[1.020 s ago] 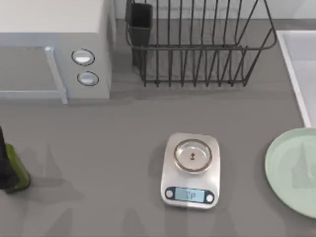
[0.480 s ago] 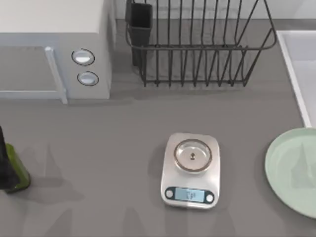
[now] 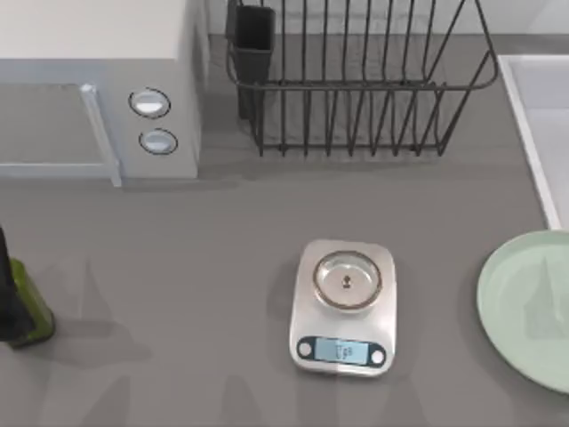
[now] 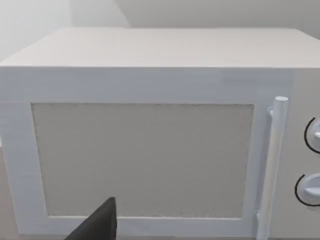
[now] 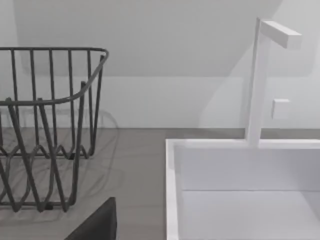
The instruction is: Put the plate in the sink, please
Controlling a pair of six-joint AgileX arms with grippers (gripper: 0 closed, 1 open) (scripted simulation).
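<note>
Left gripper (image 4: 102, 225): one dark finger tip at frame edge, facing the microwave (image 4: 150, 150) door; spread or pressed together, cannot tell. Touches nothing visible. Right gripper (image 5: 100, 222): same, one dark tip, facing sink (image 5: 172, 200) and dish rack (image 5: 50, 125); cannot tell. Plate (image 3: 529, 307) flat on table (image 3: 204, 240) at right edge, just below sink rim (image 3: 532, 142), apart from it. Scale (image 3: 343, 307) mid-table, left of plate. Green bottle (image 3: 25, 307) at far left.
</note>
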